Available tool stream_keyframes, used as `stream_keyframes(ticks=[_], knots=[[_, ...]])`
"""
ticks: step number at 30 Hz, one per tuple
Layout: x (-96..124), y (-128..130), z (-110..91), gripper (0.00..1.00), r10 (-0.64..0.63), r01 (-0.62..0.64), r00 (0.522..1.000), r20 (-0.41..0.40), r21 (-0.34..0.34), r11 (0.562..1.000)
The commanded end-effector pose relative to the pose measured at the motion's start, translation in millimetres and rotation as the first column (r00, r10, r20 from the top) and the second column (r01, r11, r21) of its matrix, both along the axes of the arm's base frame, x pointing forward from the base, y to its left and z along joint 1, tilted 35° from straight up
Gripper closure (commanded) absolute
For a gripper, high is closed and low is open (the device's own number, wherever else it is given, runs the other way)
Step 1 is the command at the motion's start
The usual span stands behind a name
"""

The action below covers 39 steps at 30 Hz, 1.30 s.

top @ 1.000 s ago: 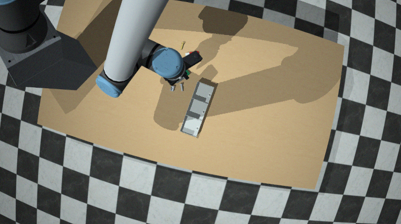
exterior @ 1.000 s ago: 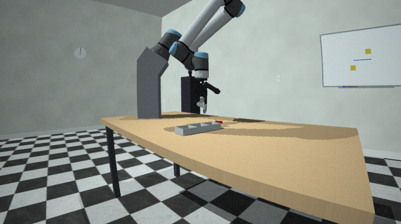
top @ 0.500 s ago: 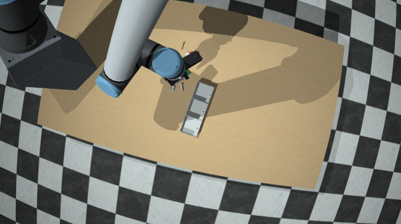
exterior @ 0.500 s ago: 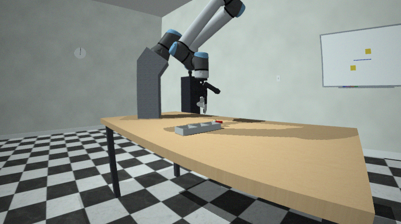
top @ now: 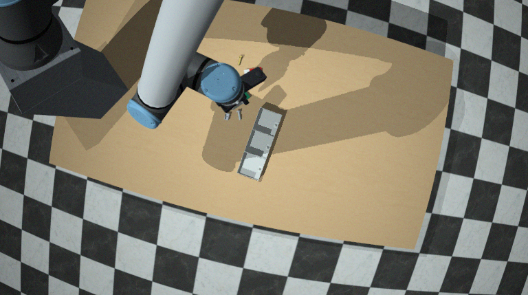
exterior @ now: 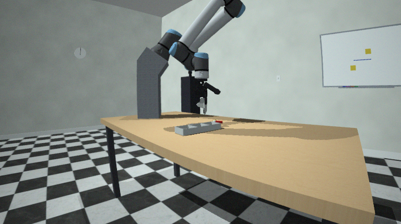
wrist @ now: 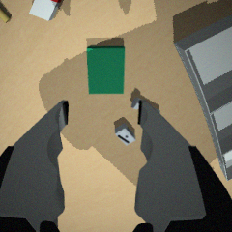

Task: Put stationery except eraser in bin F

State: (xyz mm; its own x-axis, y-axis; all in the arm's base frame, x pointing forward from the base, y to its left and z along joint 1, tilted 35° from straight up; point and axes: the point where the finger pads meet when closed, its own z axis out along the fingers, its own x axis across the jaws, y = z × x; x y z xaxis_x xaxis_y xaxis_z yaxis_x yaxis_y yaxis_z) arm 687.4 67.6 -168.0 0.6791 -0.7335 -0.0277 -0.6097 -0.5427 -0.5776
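Observation:
My gripper [top: 233, 115] [exterior: 203, 108] [wrist: 102, 101] is open and empty, above the table, left of the bins in the wrist view. A green block [top: 247, 95] [wrist: 105, 70] lies beyond the fingertips. A small grey piece with a dark slot [wrist: 125, 135], like a sharpener, lies below the gap, nearer the right finger. Another small grey piece [wrist: 135, 103] is partly hidden by the right fingertip. A white and red block [top: 247, 71] [wrist: 44, 9], maybe the eraser, lies farther off, near a yellow item [top: 240, 59] [wrist: 4, 14]. The grey three-compartment bin row [top: 273, 135] [exterior: 198, 130] [wrist: 194, 84] stands upright; no letters are readable.
The wooden table [top: 331, 198] [exterior: 281, 156] carries everything. The bin row's near end wall and raised sides stand close to the right finger in the wrist view. The arm's shadow falls across the small items and the bins.

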Motion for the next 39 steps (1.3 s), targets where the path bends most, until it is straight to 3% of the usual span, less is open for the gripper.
stream_keyframes(ticks=[1, 11, 39], knots=[[13, 10, -21, 0.67, 0.002, -0.002, 1.0, 0.001, -0.001, 1.0], [27, 21, -45, 0.67, 0.002, -0.002, 1.0, 0.001, -0.001, 1.0], [29, 26, -54, 0.67, 0.001, -0.001, 1.0, 0.0, 0.0, 1.0]])
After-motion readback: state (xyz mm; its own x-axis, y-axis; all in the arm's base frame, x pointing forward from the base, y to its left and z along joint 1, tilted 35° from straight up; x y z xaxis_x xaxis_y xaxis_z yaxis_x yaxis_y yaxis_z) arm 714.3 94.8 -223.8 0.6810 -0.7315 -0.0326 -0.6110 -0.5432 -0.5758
